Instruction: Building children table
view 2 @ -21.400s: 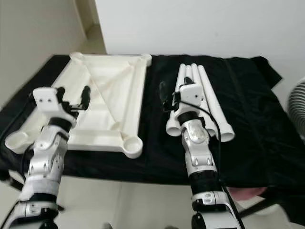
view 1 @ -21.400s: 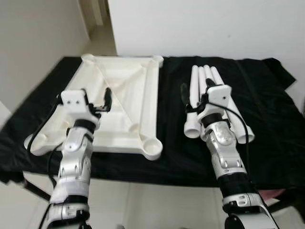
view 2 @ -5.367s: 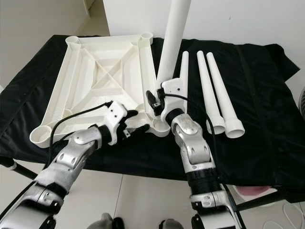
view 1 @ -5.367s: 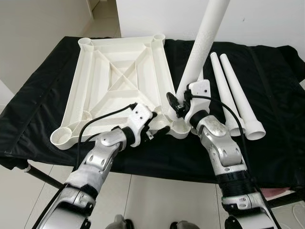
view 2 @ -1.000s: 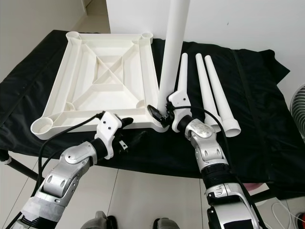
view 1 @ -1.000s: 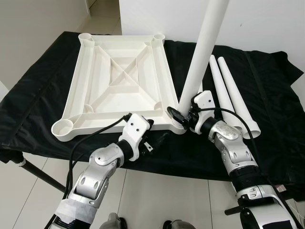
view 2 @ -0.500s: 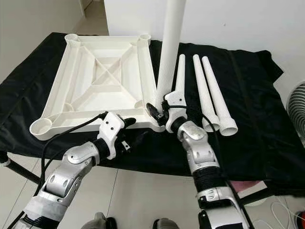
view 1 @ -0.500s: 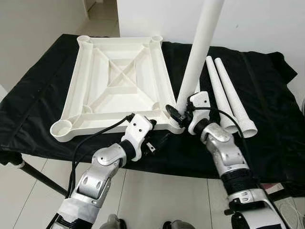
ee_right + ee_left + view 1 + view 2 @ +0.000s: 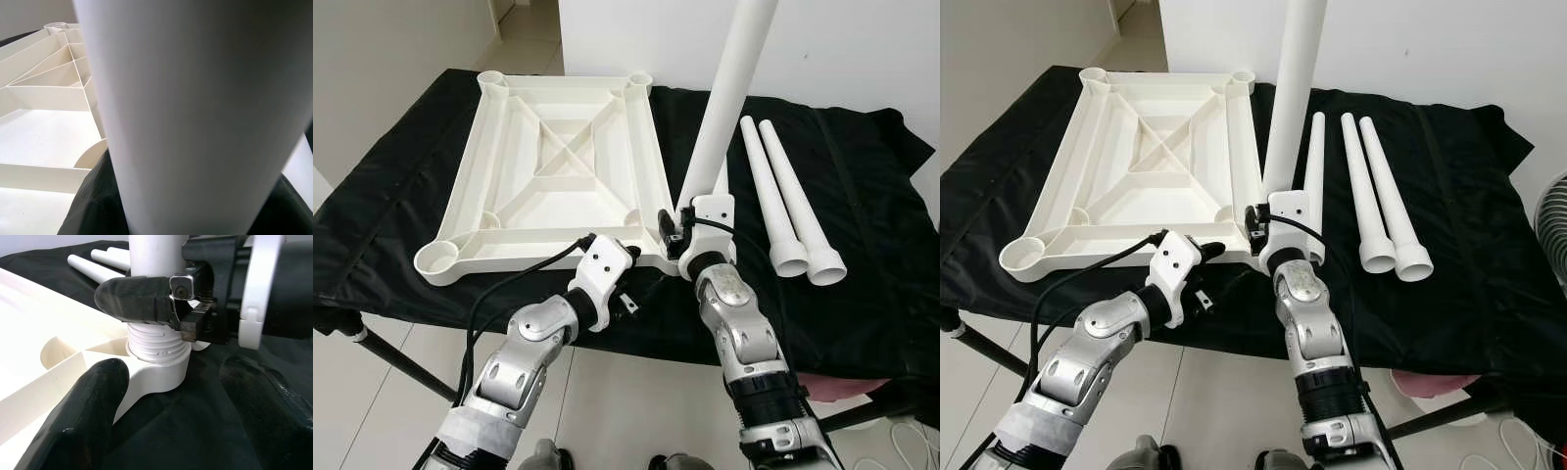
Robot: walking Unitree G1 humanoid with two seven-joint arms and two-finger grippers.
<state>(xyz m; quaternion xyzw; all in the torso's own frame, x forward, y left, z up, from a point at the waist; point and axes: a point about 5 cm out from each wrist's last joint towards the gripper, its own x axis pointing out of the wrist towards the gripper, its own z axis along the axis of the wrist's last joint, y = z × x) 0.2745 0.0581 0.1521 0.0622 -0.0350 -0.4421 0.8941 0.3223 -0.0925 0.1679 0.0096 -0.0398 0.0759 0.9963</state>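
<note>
Compared with half a second ago, the right arm has swung in closer under the leg, its forearm now running nearly straight up toward it, and the left arm has barely moved. The right tool (image 9: pixel 677 231) is clamped on the upright white leg (image 9: pixel 722 106) just above its threaded foot, which sits in the near right corner socket (image 9: pixel 159 374) of the upturned white tabletop (image 9: pixel 553 176). In the left wrist view, ribbed thread still shows above the socket's rim. The left tool (image 9: pixel 641 291) hovers just in front of that corner with its fingers (image 9: pixel 95 404) spread wide, one on each side of the socket; I cannot tell whether it touches the plastic.

Three more legs (image 9: pixel 1371 191) lie flat on the black cloth (image 9: pixel 862 255) to the right of the standing one. The nearest lies just behind the right tool and is partly hidden by it; the other two lie side by side farther right.

The tabletop's near edge sits close to the front edge of the table (image 9: pixel 984 328). Bare cloth stretches to the right of the loose legs. A white wall (image 9: pixel 862 49) rises just behind the table.
</note>
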